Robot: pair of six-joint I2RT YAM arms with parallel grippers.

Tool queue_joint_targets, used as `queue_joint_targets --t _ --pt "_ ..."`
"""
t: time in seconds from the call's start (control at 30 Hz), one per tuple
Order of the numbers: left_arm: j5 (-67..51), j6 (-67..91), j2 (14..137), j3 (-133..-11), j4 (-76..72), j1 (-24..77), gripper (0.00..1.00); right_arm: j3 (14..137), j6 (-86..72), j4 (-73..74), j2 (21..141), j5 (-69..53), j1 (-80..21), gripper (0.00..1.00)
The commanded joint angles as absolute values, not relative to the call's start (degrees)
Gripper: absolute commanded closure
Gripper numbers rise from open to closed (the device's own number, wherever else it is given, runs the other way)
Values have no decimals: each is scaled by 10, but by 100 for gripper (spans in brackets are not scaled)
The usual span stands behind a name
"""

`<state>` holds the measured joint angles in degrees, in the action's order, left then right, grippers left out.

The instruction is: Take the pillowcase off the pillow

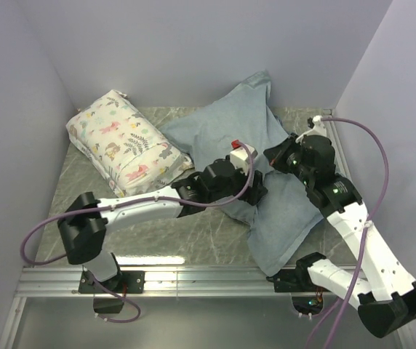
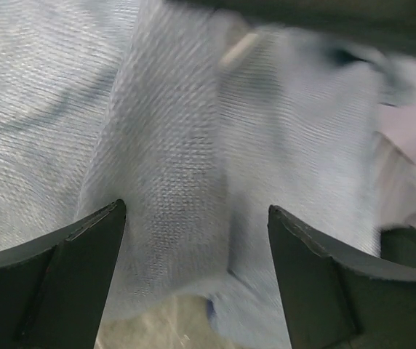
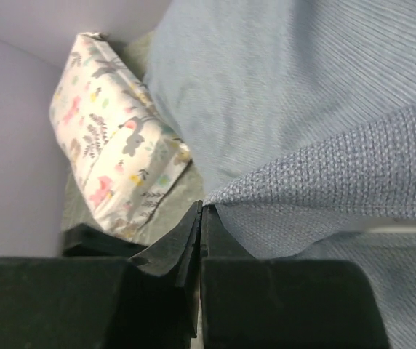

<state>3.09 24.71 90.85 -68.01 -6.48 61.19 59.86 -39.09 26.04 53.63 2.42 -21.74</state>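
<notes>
Here, the grey marble-patterned table [image 1: 157, 243] is carrying everything, and the pillowcase [image 1: 226, 127] is sprawling across its middle and right side. It is showing its lighter grey-blue face, with one corner reaching up toward the back wall and a long flap trailing toward the near edge. The pillow is showing plainly, outside the cloth. This floral-print pillow [image 1: 124, 142] is lying at the back left, just beside the pillowcase's left edge. Both arms are reaching over the middle of the cloth. The left gripper [image 2: 196, 209] is hovering with its jaws spread wide and a raised fold of fabric running between them; whether it is touching the fold I cannot tell. The right gripper [image 3: 201, 207] is pressing its jaws tight together, pinching a corner of the pillowcase at the very tips.
</notes>
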Motion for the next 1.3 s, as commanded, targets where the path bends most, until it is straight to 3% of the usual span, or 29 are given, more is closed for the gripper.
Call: queue_joint_targets --t 0.0,0.13,0.23,0.27,0.37,0.6,0.67,0.77,0.9,1.27 --pt "137 249 946 -722 -72 614 16 649 -379 217 549 3 -213 100" --pt "220 247 970 -745 -71 614 18 660 -371 221 555 -13 -213 100" --pt "280 257 990 -774 -48 609 33 656 -361 238 544 -4 -212 100" --pt "293 264 997 -785 -36 603 50 654 -359 243 540 -1 -212 100" --pt "315 288 998 -783 -37 588 75 636 -345 264 512 38 -207 99" --pt "291 298 997 -789 -41 561 99 629 -328 275 499 30 -170 92" --pt "277 299 1016 -819 -32 549 100 631 -319 284 504 26 -171 83" --pt "258 299 1036 -845 -29 534 100 610 -314 290 486 53 -180 59" --pt "204 311 1059 -871 -31 502 99 563 -316 286 455 70 -192 47" --pt "147 307 1078 -889 -45 486 99 605 -287 256 621 115 -235 40"
